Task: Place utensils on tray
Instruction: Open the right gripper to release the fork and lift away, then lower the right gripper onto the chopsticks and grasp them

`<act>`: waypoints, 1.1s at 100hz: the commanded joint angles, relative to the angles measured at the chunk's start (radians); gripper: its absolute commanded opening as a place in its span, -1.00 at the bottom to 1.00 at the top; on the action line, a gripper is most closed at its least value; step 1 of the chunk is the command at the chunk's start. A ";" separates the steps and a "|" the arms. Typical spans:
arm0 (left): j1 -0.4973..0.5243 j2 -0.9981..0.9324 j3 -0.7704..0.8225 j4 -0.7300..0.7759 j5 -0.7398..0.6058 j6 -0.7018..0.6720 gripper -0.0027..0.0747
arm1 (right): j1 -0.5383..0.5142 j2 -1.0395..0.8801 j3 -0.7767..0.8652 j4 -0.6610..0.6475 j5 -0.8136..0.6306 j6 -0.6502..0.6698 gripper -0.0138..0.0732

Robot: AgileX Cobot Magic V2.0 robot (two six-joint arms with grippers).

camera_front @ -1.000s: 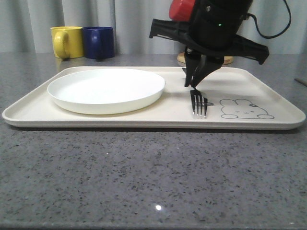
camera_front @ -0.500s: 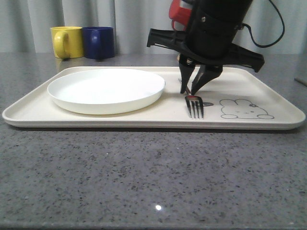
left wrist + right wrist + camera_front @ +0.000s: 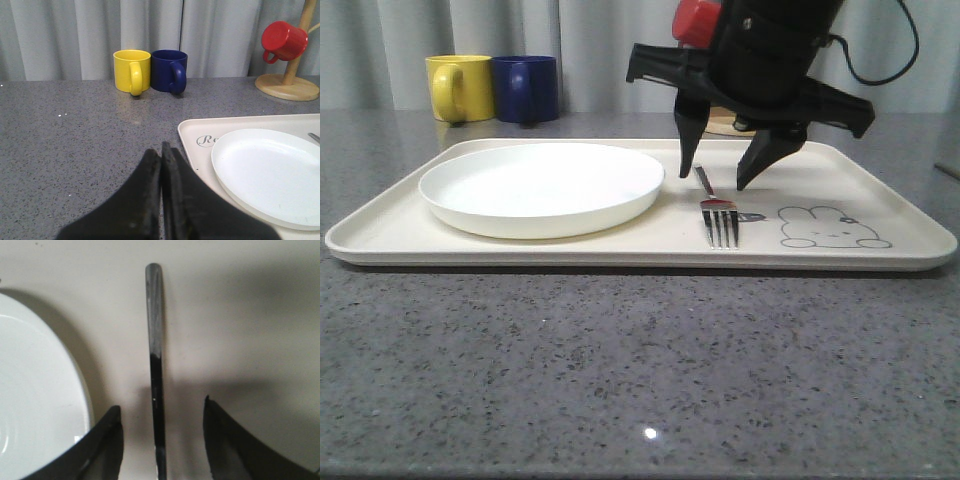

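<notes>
On the tray, front view: fork lies flat just right of the white plate, right gripper above it, fingers spread, touching nothing. Left wrist view: left gripper pressed together, empty, off the tray's left edge. Right wrist view: fork handle between parted fingers. Fork placed; chopsticks and spoon presumably still to go.
</notes>
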 commanded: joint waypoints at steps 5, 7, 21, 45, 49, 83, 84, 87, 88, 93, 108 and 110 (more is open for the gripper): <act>0.000 0.001 -0.029 -0.003 -0.075 -0.008 -0.98 | -0.006 -0.116 -0.062 -0.011 0.003 -0.072 0.20; 0.000 0.001 -0.029 -0.003 -0.075 -0.008 -0.98 | -0.009 -0.124 -0.065 -0.011 0.014 -0.085 0.20; 0.000 0.001 -0.029 -0.003 -0.075 -0.008 -0.98 | -0.048 -0.187 -0.085 -0.011 0.107 -0.205 0.20; 0.000 0.001 -0.029 -0.003 -0.075 -0.008 -0.98 | -0.203 -0.232 -0.081 -0.008 0.246 -0.396 0.20; 0.000 0.001 -0.029 -0.003 -0.075 -0.008 -0.98 | -0.233 -0.232 -0.077 -0.007 0.261 -0.417 0.20; 0.000 0.001 -0.029 -0.003 -0.075 -0.008 -0.98 | -0.508 -0.227 -0.006 0.127 0.260 -0.630 0.20; 0.000 0.001 -0.029 -0.003 -0.075 -0.008 -0.98 | -0.511 -0.227 -0.004 0.133 0.259 -0.635 0.20; 0.000 0.001 -0.029 -0.003 -0.075 -0.008 -0.98 | -0.529 -0.224 0.005 0.143 0.255 -0.654 0.20; 0.000 0.001 -0.029 -0.003 -0.075 -0.008 -0.98 | -0.533 -0.223 0.007 0.145 0.253 -0.658 0.20; 0.000 0.001 -0.029 -0.003 -0.075 -0.008 -0.98 | -0.554 -0.217 0.019 0.151 0.245 -0.676 0.20; 0.000 0.001 -0.029 -0.003 -0.075 -0.008 -0.98 | -0.596 -0.178 0.030 0.151 0.231 -0.701 0.20; 0.000 0.001 -0.029 -0.003 -0.075 -0.008 -0.98 | -0.597 -0.171 0.030 0.151 0.228 -0.706 0.20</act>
